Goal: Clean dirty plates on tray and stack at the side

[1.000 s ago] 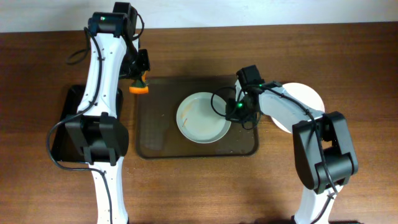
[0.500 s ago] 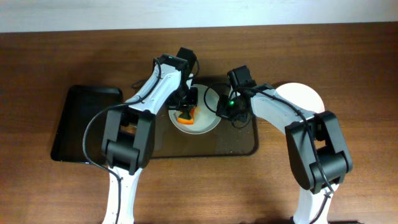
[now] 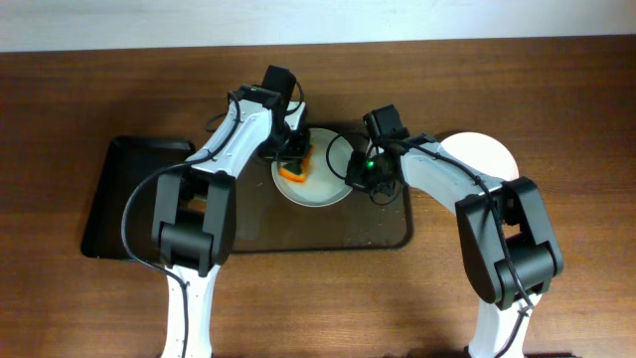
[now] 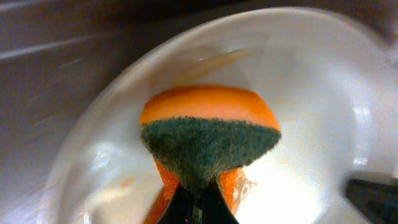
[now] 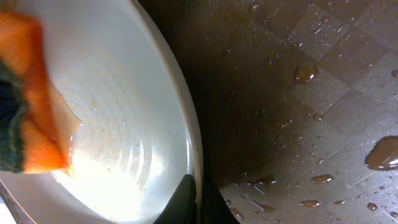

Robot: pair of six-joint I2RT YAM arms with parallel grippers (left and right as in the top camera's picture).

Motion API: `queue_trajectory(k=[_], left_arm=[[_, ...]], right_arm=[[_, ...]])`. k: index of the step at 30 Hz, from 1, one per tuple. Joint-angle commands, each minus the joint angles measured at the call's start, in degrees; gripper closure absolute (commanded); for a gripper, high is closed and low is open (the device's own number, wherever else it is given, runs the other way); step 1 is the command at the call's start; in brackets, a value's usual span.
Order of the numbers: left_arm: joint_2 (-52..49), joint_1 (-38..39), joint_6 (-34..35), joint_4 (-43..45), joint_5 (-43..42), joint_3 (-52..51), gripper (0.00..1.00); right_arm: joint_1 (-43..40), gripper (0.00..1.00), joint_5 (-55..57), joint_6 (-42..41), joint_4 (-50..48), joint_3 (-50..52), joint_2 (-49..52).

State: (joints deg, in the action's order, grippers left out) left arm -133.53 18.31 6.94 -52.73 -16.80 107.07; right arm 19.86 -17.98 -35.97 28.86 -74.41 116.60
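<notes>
A white plate (image 3: 320,179) is held tilted over the brown tray (image 3: 378,224). My right gripper (image 3: 350,171) is shut on the plate's right rim; in the right wrist view its fingers (image 5: 194,202) pinch the rim of the plate (image 5: 118,124). My left gripper (image 3: 294,157) is shut on an orange sponge (image 3: 295,169) with a green scouring side, pressed on the plate's face. In the left wrist view the sponge (image 4: 208,140) lies against the plate (image 4: 311,106), beyond the fingers (image 4: 199,208). A second white plate (image 3: 487,157) lies on the table right of the tray.
A glossy black tray (image 3: 119,199) sits at the left of the brown one. Water drops (image 5: 311,180) lie on the brown tray's surface. The wooden table (image 3: 318,308) runs along the front.
My left gripper came from the tray's far left edge onto the plate with the sponge, then shifted it slightly up and left. The right gripper kept holding the plate.
</notes>
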Motion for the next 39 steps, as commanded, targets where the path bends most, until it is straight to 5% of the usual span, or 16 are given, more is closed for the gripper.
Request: queue_trajectory(k=[1, 6, 10, 16, 18, 22, 23, 25, 29, 36, 39], left_arm=[[-1.84, 0.04, -1.40, 1.77, -6.93, -1.14, 1.00], [-1.81, -1.22, 16.92, -1.62, 14.78, -0.94, 1.00], [-1.77, -1.18, 12.33, -11.06, 12.94, 6.01, 1.00], [-1.77, -3.15, 5.35, -33.86, 13.20, 33.79, 1.00], [-1.77, -5.16, 4.70, -36.81, 14.05, 40.61, 1.00], [-1.77, -11.50, 4.72, -42.93, 17.66, 44.00, 1.00], [-1.77, -12.81, 4.72, -41.77, 17.90, 44.00, 1.00], [-1.77, -13.75, 4.70, -40.79, 18.16, 44.00, 1.00], [-1.79, -14.71, 4.74, -42.36, 21.18, 43.98, 1.00], [-1.79, -17.35, 4.74, -43.95, 21.16, 43.95, 1.00], [-1.79, -17.35, 4.74, -43.85, 21.14, 43.95, 1.00]], right_arm=[[0.33, 0.96, 0.63, 1.62, 0.85, 0.17, 1.27], [0.33, 0.96, 0.66, 1.64, 0.87, 0.17, 1.27], [0.33, 0.96, 0.61, 2.71, 1.16, 0.17, 1.27], [0.33, 0.95, 0.57, 4.24, 1.99, 0.17, 1.27], [0.35, 0.73, -0.39, 4.35, 2.27, 0.17, 1.27], [2.38, 0.68, -2.25, 4.20, 5.81, 0.28, 1.27], [3.08, 0.69, -0.55, 3.93, 6.10, 0.35, 1.27], [3.48, 0.96, 1.55, 2.99, 4.98, 0.35, 1.27], [1.49, 0.96, 1.99, 7.67, 6.75, -2.38, -2.36], [8.31, 0.96, 38.80, 13.51, 16.76, -7.34, -16.41], [19.15, 0.96, 66.71, 13.44, 17.40, -7.34, -16.59]])
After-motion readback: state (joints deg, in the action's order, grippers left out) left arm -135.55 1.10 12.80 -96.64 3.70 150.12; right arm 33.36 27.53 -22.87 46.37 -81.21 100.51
